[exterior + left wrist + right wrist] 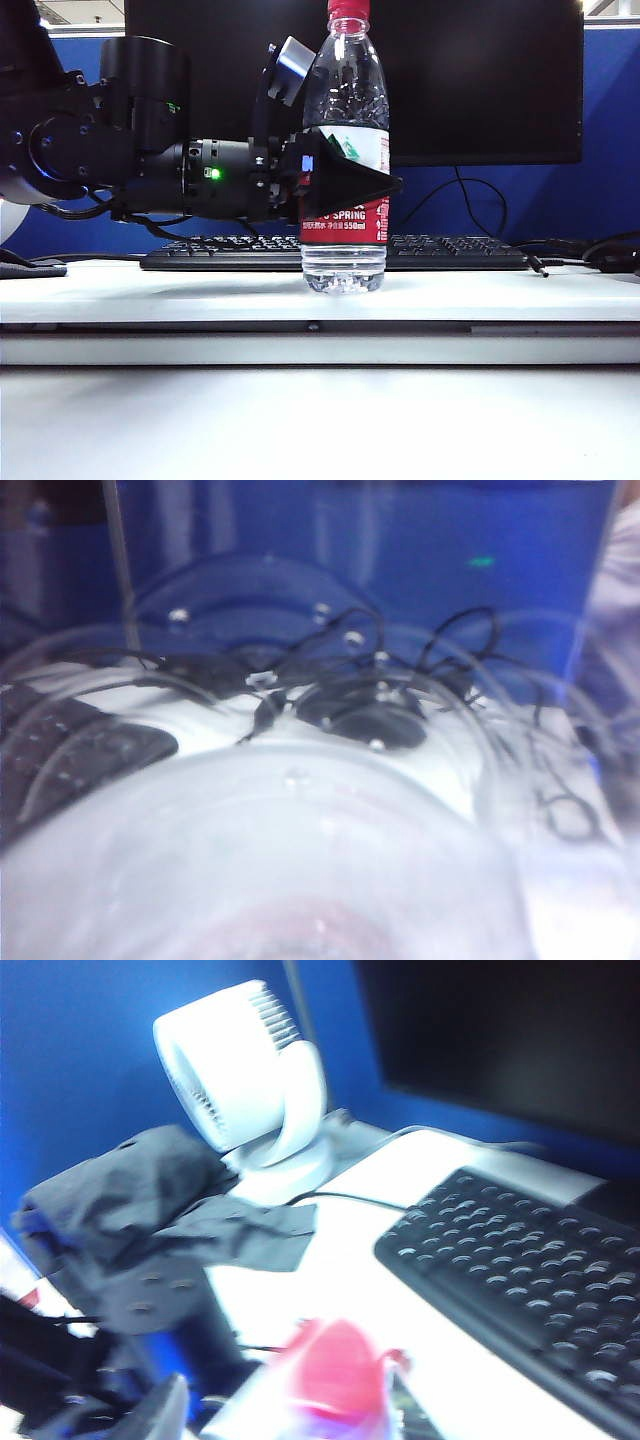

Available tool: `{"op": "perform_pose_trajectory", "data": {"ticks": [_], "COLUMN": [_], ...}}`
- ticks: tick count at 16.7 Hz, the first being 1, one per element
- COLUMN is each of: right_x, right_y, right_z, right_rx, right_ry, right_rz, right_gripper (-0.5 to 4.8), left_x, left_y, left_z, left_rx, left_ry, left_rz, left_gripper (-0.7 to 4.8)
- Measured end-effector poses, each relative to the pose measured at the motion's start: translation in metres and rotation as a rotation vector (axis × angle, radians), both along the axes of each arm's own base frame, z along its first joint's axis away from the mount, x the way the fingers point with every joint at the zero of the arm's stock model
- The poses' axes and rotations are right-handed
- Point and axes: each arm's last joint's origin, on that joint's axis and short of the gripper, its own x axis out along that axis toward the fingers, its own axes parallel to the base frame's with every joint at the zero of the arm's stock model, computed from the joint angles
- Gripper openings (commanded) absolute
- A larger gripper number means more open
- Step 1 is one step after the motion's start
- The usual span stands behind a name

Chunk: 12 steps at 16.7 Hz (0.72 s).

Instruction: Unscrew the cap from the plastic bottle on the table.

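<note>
The plastic bottle [345, 150] stands upright on the white table [150, 290], its red cap [348, 9] on the neck at the top edge of the exterior view. My left gripper [372, 186] reaches in level from the left and is shut on the bottle's red-and-white label. In the left wrist view the clear bottle [270, 860] fills the near field as a blur. The right wrist view looks down on the blurred cap [342, 1368]; my right gripper [285, 1415] stands open, with one grey finger [160, 1410] apart from the cap. The right arm is outside the exterior view.
A black keyboard [440, 252] lies right behind the bottle, with a dark monitor [480, 80] behind that. Cables [600, 255] trail at the right. The right wrist view shows a white fan [250, 1090] and a grey cloth [160, 1210] beside the keyboard [520, 1280].
</note>
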Motion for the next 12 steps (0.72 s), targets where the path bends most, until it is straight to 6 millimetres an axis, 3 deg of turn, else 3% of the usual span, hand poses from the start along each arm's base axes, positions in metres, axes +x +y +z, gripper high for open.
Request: {"op": "perform_pose_trajectory", "data": {"ticks": [2, 6, 9, 12], "right_x": [-0.010, -0.040, -0.039, -0.034], "right_y": [0.016, 0.048, 0.059, 0.067], "right_z": [-0.001, -0.001, -0.011, -0.017], "right_rx": [-0.027, -0.091, -0.134, -0.122], "right_ry": [-0.009, -0.075, -0.075, -0.057], "right_rz": [-0.078, -0.425, -0.536, -0.537], "right_gripper": [2.45, 2.67, 2.76, 2.76], "left_x": [0.000, 0.000, 0.000, -0.001], "left_y": [0.000, 0.000, -0.001, -0.002], "left_z": [0.000, 0.000, 0.000, 0.000], "left_rx": [0.000, 0.000, 0.000, -0.001], "left_ry": [0.002, 0.002, 0.002, 0.002], "left_rz": [0.000, 0.000, -0.002, -0.012], "left_gripper": [2.72, 2.72, 2.72, 2.72]}}
